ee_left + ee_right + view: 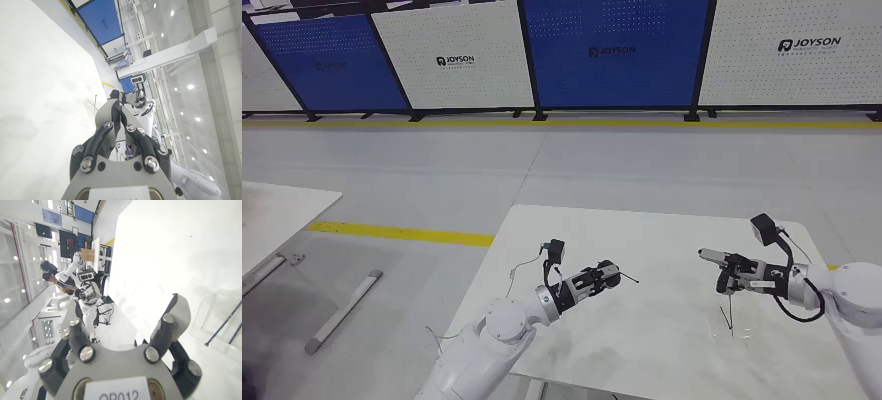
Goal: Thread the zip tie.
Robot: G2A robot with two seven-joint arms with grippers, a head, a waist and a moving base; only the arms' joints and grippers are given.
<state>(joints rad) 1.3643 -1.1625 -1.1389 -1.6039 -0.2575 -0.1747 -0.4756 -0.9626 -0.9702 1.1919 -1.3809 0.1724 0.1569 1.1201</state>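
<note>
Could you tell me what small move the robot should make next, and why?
Probably ease the right gripper toward the left gripper to take the free end of the zip tie. The left gripper is shut, and a thin black strip, seemingly the tie, pokes out of it toward the right gripper. The right gripper is open, empty and apart from the strip.

The white left arm stretched in from the near side, and its grey-and-black two-fingered left hand was clamped tight, ribbed pads pressed together on a thin black zip tie poking from the tip. Facing it, well apart, the white right arm pointed inward, its matching right hand spread wide, wrist tilted downward.
</note>
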